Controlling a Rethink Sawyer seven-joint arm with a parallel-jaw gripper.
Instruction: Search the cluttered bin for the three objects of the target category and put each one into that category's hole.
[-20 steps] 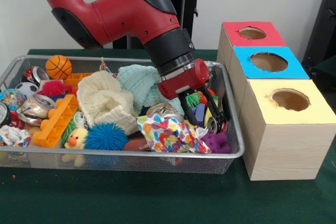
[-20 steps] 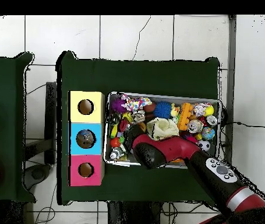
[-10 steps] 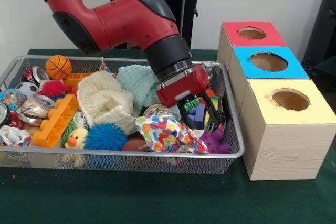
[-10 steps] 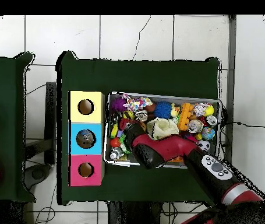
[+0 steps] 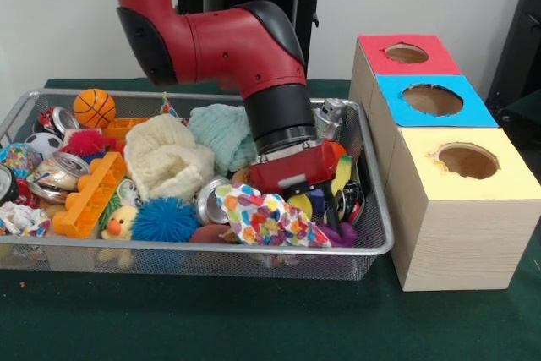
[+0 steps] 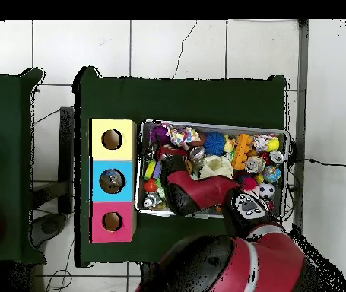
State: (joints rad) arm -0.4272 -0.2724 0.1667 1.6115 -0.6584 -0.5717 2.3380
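My gripper [image 5: 314, 202] is pushed down into the clutter at the right end of the wire bin [image 5: 372, 247], its red body just behind a multicoloured cloth [image 5: 266, 217]. The cloth and toys hide its tips. Around it lie a purple toy [image 5: 342, 234], a dark can [image 5: 349, 200] and yellow and blue bits. A crushed silver can [image 5: 205, 201] lies left of the cloth. In the overhead view the gripper [image 6: 166, 158] is near the bin's box-side end. Three boxes with round holes stand beside the bin: yellow [image 5: 467, 161], blue [image 5: 432, 99], red [image 5: 406, 53].
The bin also holds a cream knit hat [image 5: 169, 161], a teal knit piece [image 5: 221, 131], a blue spiky ball [image 5: 162, 220], a yellow duck [image 5: 121, 224], an orange block [image 5: 91, 192], a small basketball [image 5: 94, 106] and more crushed cans [image 5: 56, 173]. The arm's elbow [image 5: 228, 40] looms over the bin.
The arm has swung more upright and the gripper has sunk lower and nearer the front rim, into the toys. The cloth shifted slightly and a silver can now shows beside it.
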